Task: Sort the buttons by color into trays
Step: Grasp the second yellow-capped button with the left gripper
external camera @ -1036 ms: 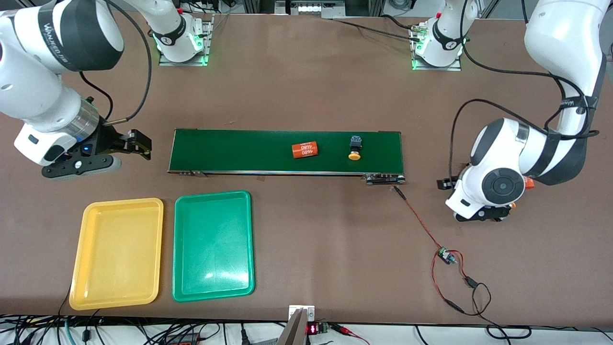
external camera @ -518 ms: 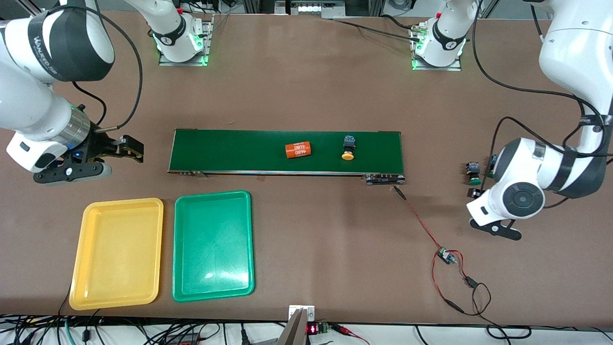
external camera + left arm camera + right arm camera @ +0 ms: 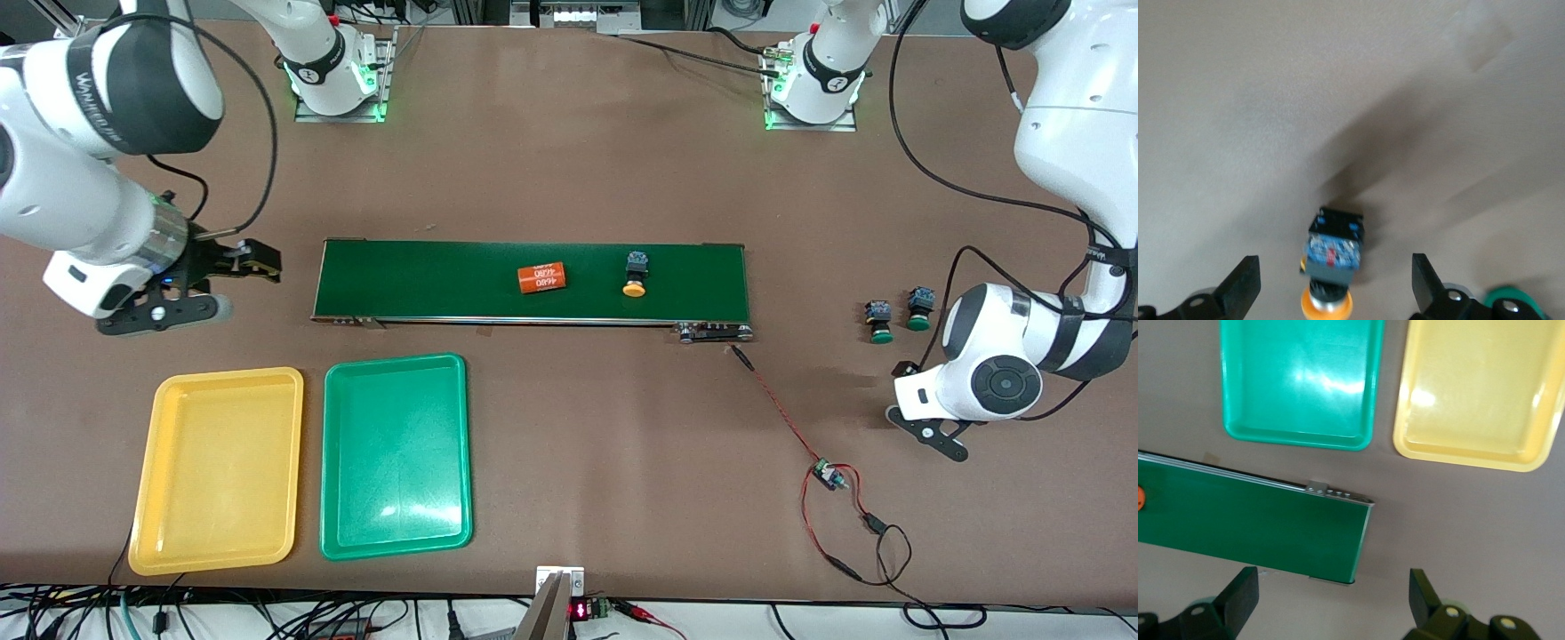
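A yellow-capped button rides on the dark green conveyor belt. Two green-capped buttons stand on the table off the belt's end, toward the left arm's end. My left gripper is open over another yellow-capped button, which lies on the table between its fingers and apart from both; the arm hides that button in the front view. My right gripper is open and empty over the table off the belt's other end. The yellow tray and green tray lie side by side, nearer the camera, both empty.
An orange cylinder with white numbers lies on the belt beside the yellow-capped button. A red and black wire with a small board runs from the belt's corner toward the table's near edge. The right wrist view shows the belt's end and both trays.
The cylinder and the yellow-capped button have ridden along the belt toward the right arm's end. My left arm has swung away from the belt, uncovering the two green-capped buttons. My right gripper shifted slightly.
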